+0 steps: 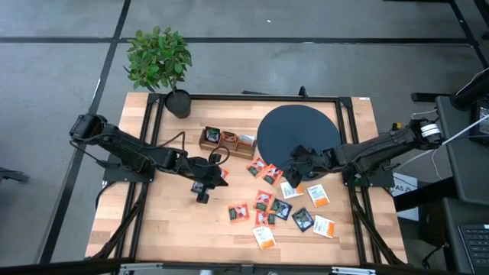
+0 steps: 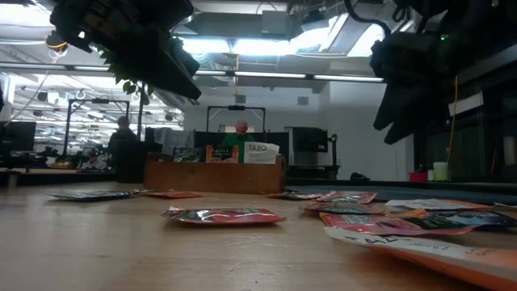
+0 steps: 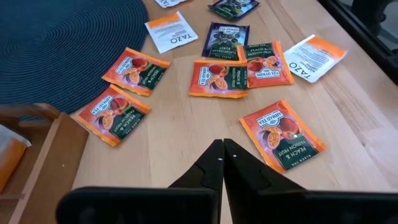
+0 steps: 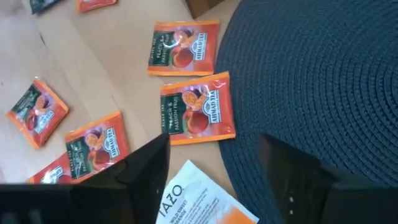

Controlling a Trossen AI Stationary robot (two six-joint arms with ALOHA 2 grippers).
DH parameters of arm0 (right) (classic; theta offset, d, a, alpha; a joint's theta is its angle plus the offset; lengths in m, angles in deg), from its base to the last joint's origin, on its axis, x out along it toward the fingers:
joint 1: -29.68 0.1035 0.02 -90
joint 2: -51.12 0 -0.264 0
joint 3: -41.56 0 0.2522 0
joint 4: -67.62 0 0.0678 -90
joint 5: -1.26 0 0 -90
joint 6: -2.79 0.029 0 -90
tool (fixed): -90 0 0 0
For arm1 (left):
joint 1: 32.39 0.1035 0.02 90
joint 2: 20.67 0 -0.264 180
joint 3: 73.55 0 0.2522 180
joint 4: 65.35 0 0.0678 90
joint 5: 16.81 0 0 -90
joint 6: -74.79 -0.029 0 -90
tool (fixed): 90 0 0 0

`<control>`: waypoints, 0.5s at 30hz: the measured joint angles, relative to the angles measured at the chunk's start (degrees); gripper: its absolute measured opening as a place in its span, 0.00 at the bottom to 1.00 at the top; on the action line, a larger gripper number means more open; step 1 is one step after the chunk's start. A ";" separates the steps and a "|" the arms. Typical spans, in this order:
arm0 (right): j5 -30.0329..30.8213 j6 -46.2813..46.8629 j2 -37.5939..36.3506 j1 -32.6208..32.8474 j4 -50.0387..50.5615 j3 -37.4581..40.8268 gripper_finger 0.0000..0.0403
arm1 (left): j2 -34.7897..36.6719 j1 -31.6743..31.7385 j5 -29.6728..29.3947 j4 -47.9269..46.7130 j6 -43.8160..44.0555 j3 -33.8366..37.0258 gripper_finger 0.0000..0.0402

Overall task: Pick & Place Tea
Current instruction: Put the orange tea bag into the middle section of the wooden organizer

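Right gripper (image 1: pixel 294 177) is up over the near edge of the round dark mat (image 1: pixel 298 137), with a few tea sachets (image 1: pixel 284 208) lying just beside it on the wooden table (image 1: pixel 168 221). The left gripper (image 1: pixel 203 191) sits near the table's middle, just in front of the wooden tea tray (image 1: pixel 227 142). A potted plant (image 1: pixel 159 61) stands at the far left corner.

Low view: sachets (image 2: pixel 224 216) lie flat all over the tabletop, orange ones up front, a white TAZO one (image 2: pixel 436 249) nearest the camera. The tray (image 2: pixel 214 175) stands at the back with packets upright in it. Both arms hang dark overhead, and people show far off in the room.

Left wrist view: the left gripper's (image 3: pixel 222 160) fingers are pressed together, nothing between them. An orange Ahmad peach and passion fruit sachet (image 3: pixel 282 134) lies just beside the tips, more spread beyond.

Right wrist view: the right gripper's (image 4: pixel 214 168) fingers stand wide apart, holding nothing. Between them lies a white TAZO sachet (image 4: pixel 193 202) at the mat (image 4: pixel 311 74) edge, with an orange Ahmad sachet (image 4: pixel 197 109) just past it.
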 joint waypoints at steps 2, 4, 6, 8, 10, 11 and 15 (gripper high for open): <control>-0.06 1.12 0.00 0.00 -1.93 1.75 0.62 | 0.00 0.00 0.06 -0.02 0.01 0.00 0.02; -1.40 2.92 0.00 0.00 -5.80 4.64 0.63 | 0.00 0.00 0.07 0.00 0.35 0.00 0.02; -3.82 4.63 0.01 0.02 -10.70 8.34 0.63 | 0.00 0.00 0.09 0.00 0.37 0.00 0.01; -3.84 6.04 0.04 0.01 -16.51 12.18 0.63 | 0.00 0.02 0.11 -0.02 0.35 0.00 0.01; -2.73 6.76 0.07 -0.60 -22.64 15.31 0.63 | 0.00 0.02 0.11 -0.02 0.28 0.00 0.01; -2.37 7.22 0.07 -1.04 -25.41 16.55 0.63 | 0.00 0.02 0.11 -0.02 0.30 0.00 0.01; -2.30 7.64 0.07 -2.56 -31.03 19.61 0.63 | 0.00 0.02 0.13 0.00 0.66 0.00 0.01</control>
